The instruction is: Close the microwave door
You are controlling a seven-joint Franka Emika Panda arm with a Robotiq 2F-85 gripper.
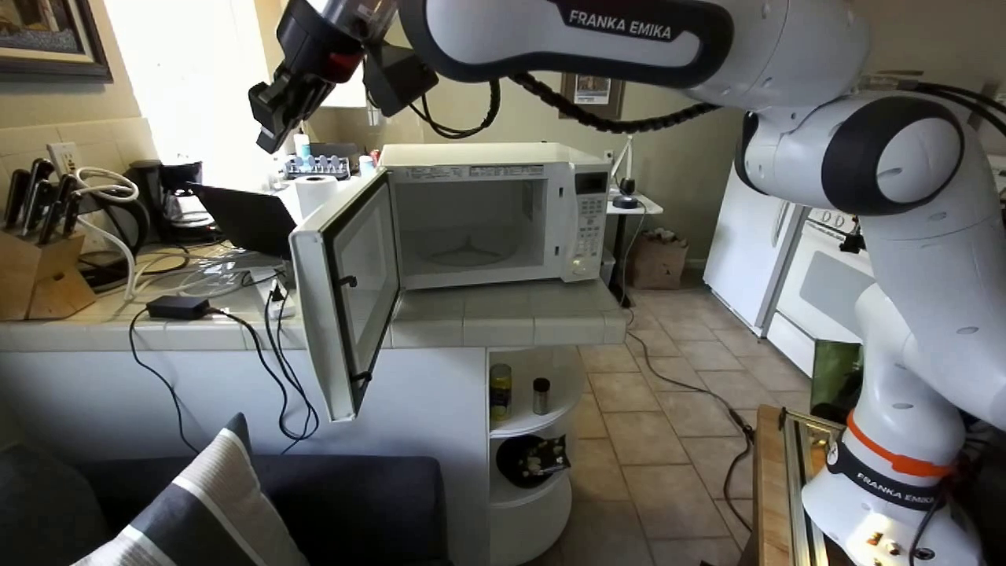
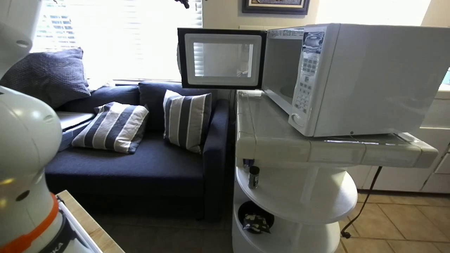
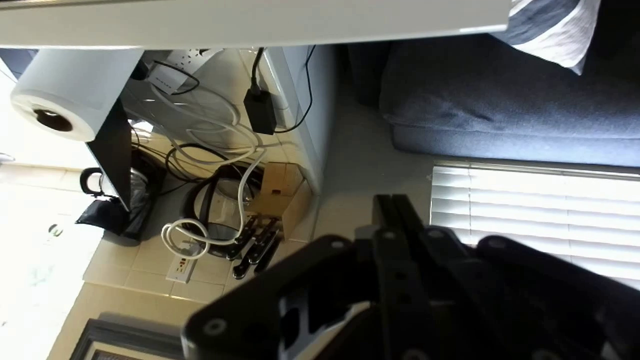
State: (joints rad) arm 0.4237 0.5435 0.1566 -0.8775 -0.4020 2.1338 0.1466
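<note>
One microwave door [image 2: 222,59] stands open from one microwave [image 2: 355,80]; one gripper [image 3: 392,201] is closed, empty.

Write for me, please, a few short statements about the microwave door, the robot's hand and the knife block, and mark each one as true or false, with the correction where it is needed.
1. The microwave door stands open. True.
2. The hand is shut. True.
3. The hand grips the microwave door. False: it holds nothing and is apart from the door.
4. A knife block stands on the tiled counter. True.
5. The knife block is empty. False: several knives are in it.
6. The microwave door is solid white all over. False: a rectangular window is set in it.
</note>
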